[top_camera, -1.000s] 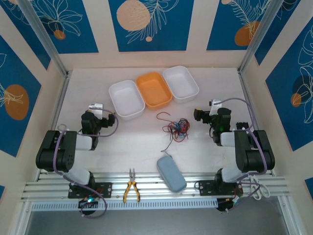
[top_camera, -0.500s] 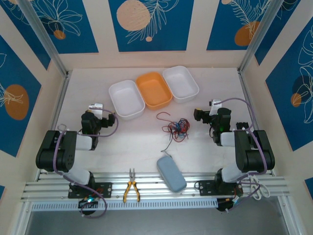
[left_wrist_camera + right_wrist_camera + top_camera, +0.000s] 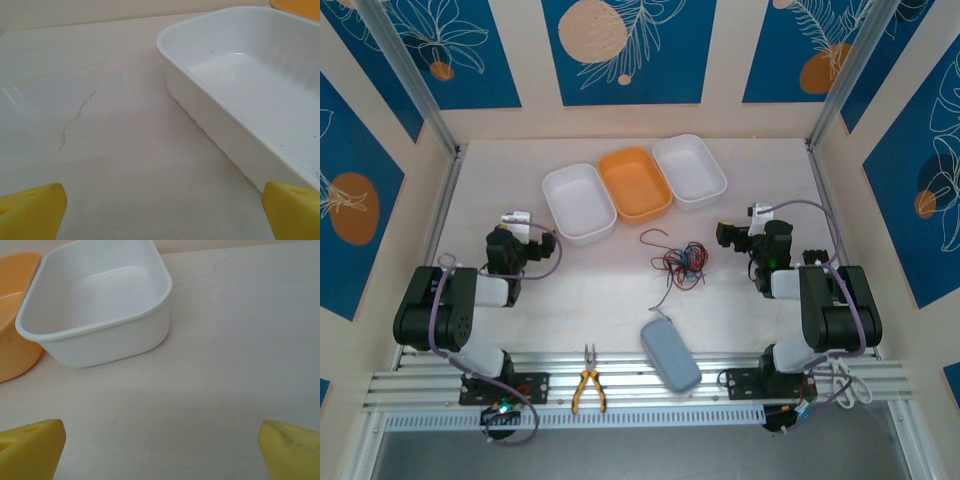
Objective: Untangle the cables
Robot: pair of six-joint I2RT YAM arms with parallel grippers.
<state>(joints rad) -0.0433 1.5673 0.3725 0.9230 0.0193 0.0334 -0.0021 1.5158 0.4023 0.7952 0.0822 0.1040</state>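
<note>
**kit_07:** you're on the rig right now, yeah? What are the grippers doing, and where's the wire mess?

**me:** Yep, I'm driving it from my desk. The left gripper [image 3: 518, 219] is wide open and empty. On its wrist cam I see the yellow fingertips [image 3: 31, 210] down in the bottom corners with bare table [image 3: 100, 150] between them. The left white tray [image 3: 210, 100] sits ahead of it and a bit to its right. Same story for the right gripper [image 3: 728, 234]: jaws spread, holding nothing. The right white tray [image 3: 100, 345] is ahead-left of it, and the orange tray [image 3: 12, 355] is further left again.

**kit_07:** and the cables?

**me:** The cables [image 3: 682, 260] are a small knot of red, black and light blue lying flat on the table. They're near the right gripper, just off to its left and not touching it, and well to the right of the left gripper. A red loop sticks out on the tray side. A black tail trails back toward a blue-grey case [image 3: 670, 354] that lies behind and to the left of the right gripper. From the top cam I can't tell which strand crosses over which. The pliers [image 3: 587, 388] are on the near rail, behind the left gripper and off to its right.
</note>
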